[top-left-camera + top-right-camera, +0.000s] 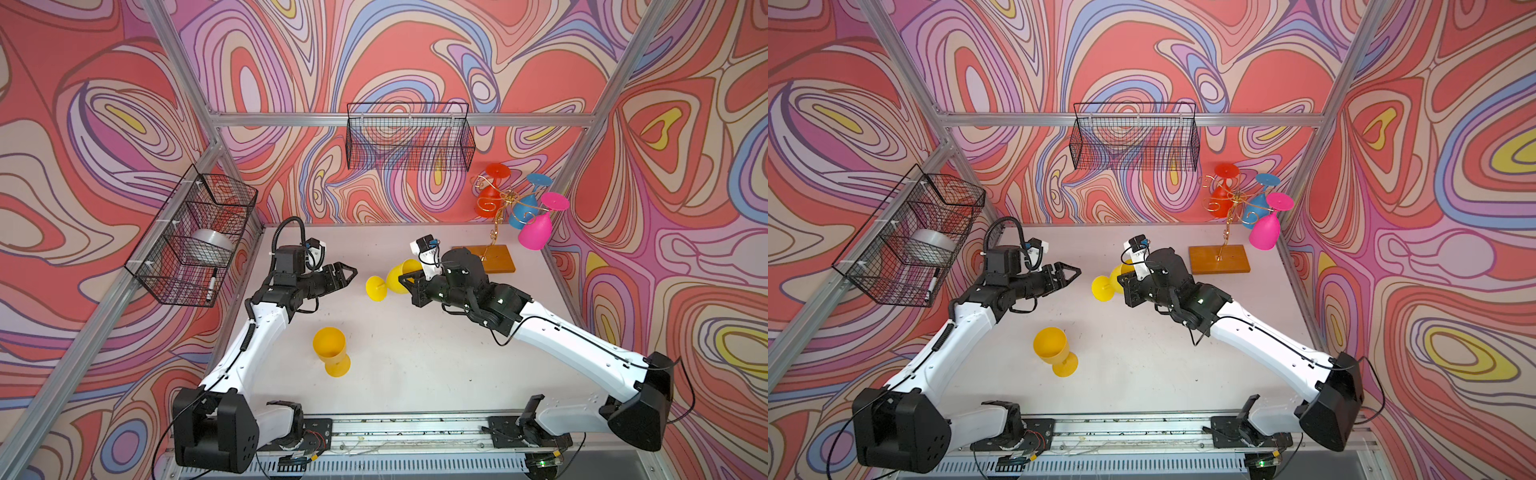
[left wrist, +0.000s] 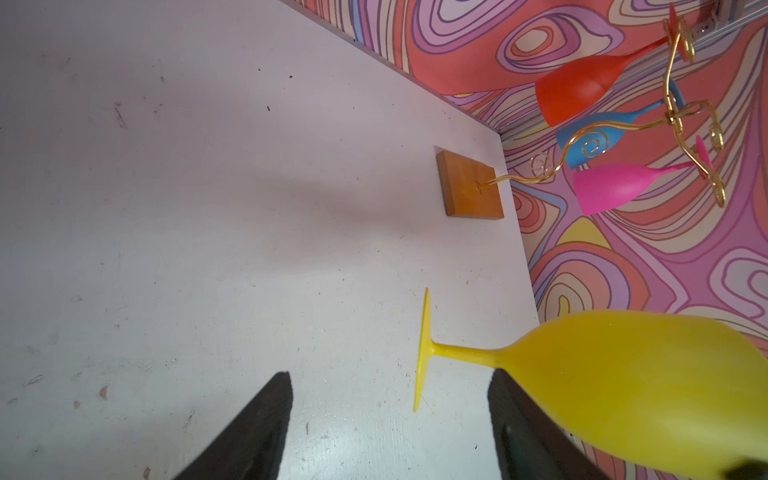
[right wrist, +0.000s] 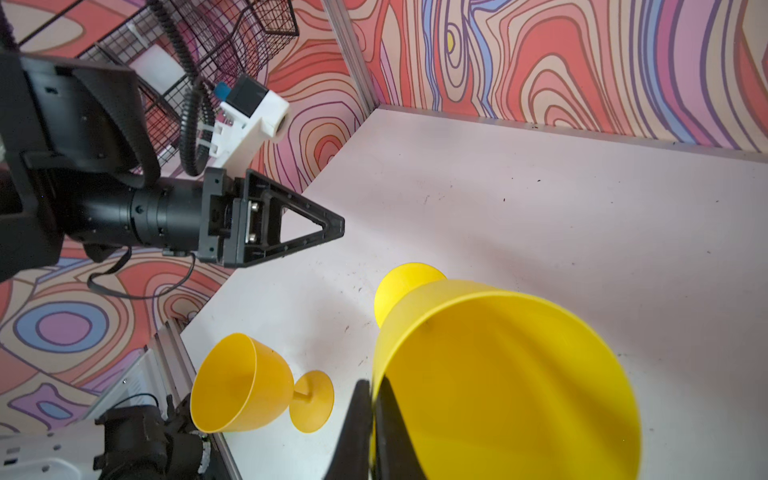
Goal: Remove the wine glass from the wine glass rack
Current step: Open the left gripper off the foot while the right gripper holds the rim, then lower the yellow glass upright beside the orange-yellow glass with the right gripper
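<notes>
Both top views: right tool [image 1: 403, 277] pinches yellow glass [image 1: 397, 271] rim; left tool [image 1: 351, 279] spread, empty; squat goblet [image 1: 330, 347] nearby.

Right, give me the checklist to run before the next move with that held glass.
1. The right gripper is shut on the yellow wine glass, at its rim: ok.
2. The left gripper is open, apart from that glass: ok.
3. Held glass is off the wine glass rack: ok.
4. The red glass, blue glass and pink glass hang on the rack: ok.
5. The second yellow glass is apart from both arms: ok.
6. Grip firm enough: cannot tell.
</notes>
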